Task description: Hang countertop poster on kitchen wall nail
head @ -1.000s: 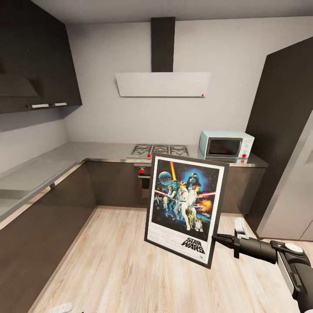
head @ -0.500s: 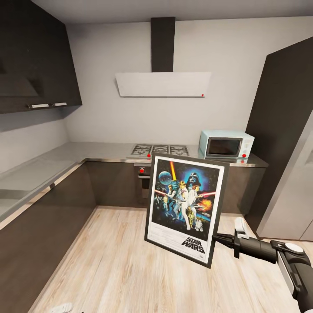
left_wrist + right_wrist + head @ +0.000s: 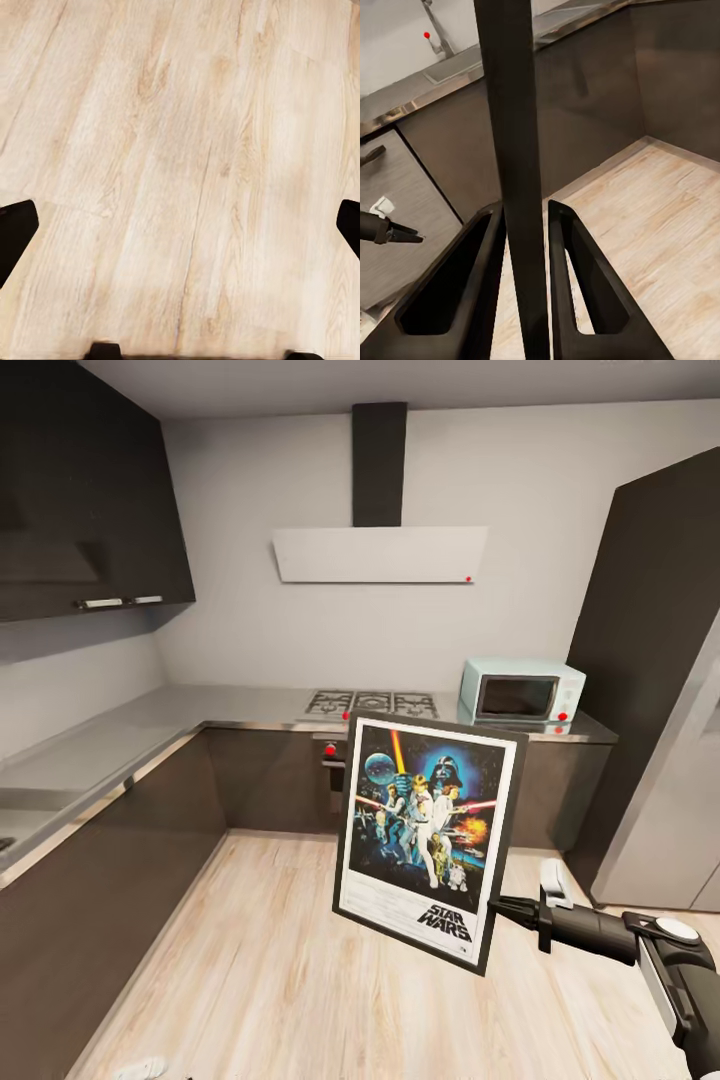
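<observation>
The poster (image 3: 428, 840), a framed Star Wars print, hangs upright over the wooden floor in the middle of the kitchen, facing me. My right gripper (image 3: 497, 906) is shut on its right edge, low down. In the right wrist view the frame's edge (image 3: 514, 150) runs as a dark bar between the two fingers (image 3: 472, 277). The grey countertop (image 3: 150, 722) runs along the left wall and the back wall. My left gripper (image 3: 180, 225) points down at the bare floor, its fingertips (image 3: 15, 232) far apart, open and holding nothing.
On the back counter sit a gas hob (image 3: 372, 705) and a pale blue microwave (image 3: 520, 695), under a white hood (image 3: 380, 555). A tall dark cabinet (image 3: 650, 610) and a grey fridge (image 3: 670, 800) stand on the right. Dark base cabinets (image 3: 110, 880) line the left.
The whole head view has shifted slightly, with the kitchen sliding a little right. The poster and right arm hold the same place in view.
</observation>
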